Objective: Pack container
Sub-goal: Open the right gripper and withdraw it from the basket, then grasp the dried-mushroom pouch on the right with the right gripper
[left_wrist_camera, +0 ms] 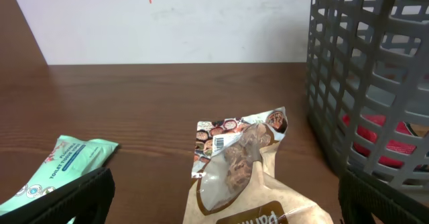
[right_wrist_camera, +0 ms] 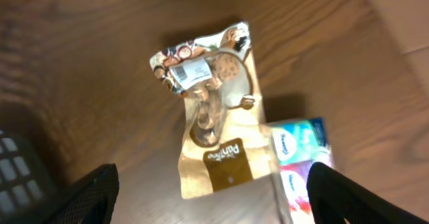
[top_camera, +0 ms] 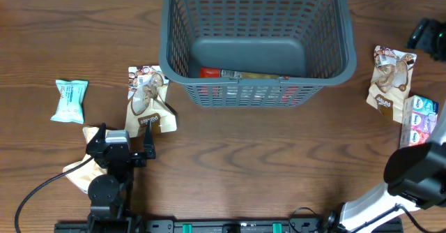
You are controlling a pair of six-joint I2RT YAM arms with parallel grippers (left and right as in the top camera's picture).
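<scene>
Wooden table [top_camera: 244, 163] | container [top_camera: 254, 44] lattice half-hides red packet [top_camera: 211, 72] inside

Container [left_wrist_camera: 362, 83] wall right of brown pouch [left_wrist_camera: 241, 163]

My wooden table [top_camera: 244, 156] bears the container [top_camera: 180, 24] at upper centre, a brown pouch [top_camera: 148, 100] and mint packet [top_camera: 70, 100] at left, a second pouch [top_camera: 390, 79] and blue packet [top_camera: 420, 118] at right.
</scene>
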